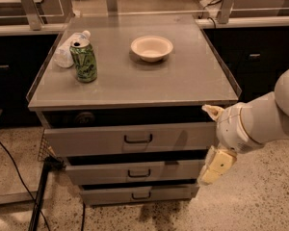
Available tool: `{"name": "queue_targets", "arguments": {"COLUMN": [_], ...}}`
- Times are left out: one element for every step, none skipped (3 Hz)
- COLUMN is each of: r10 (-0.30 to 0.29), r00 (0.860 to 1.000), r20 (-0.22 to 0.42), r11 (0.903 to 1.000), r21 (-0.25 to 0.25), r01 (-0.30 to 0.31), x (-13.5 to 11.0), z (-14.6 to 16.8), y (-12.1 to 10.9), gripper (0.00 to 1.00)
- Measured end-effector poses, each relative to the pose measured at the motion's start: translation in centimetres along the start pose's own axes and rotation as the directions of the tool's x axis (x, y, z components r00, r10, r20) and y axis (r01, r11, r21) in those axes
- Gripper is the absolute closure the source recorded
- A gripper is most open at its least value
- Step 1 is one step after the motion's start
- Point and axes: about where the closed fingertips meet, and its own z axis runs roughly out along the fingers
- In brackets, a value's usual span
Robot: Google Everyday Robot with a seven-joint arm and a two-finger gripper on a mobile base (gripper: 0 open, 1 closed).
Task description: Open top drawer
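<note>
Grey top drawer (130, 137) slightly out — tool (213, 138) at its right end, seemingly splayed.

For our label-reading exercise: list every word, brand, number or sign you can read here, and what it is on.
Green can: printing too blurred to read.
Plastic bottle beside it: nothing legible.
Top drawer, bowl, and the gripper at the drawer's right end: no text.

Wht arm (262, 121), cream claw (205, 144) lower-right

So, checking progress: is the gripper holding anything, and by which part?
Nothing: the gripper hangs right of the wide grey metal top drawer, off its dark bar handle.
</note>
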Motion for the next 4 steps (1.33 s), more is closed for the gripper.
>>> {"name": "queue_targets", "arguments": {"r10": [-0.042, -0.074, -0.092, -0.1], "r00": [0.999, 0.996, 0.995, 0.994], "r20": [-0.033, -0.043, -0.037, -0.049], "r11": [0.9991, 0.9962, 0.9926, 0.9916], "r21": [0.011, 0.043, 0.076, 0.077], "r01": [0.042, 0.076, 0.095, 0.104], "x": [0.8, 1.3, 1.6, 1.4], "z": [2.3, 4.9, 8.0, 10.1], "y": [0.6, 0.3, -1.4, -3.1], "gripper": [0.0, 0.0, 0.0, 0.0]}}
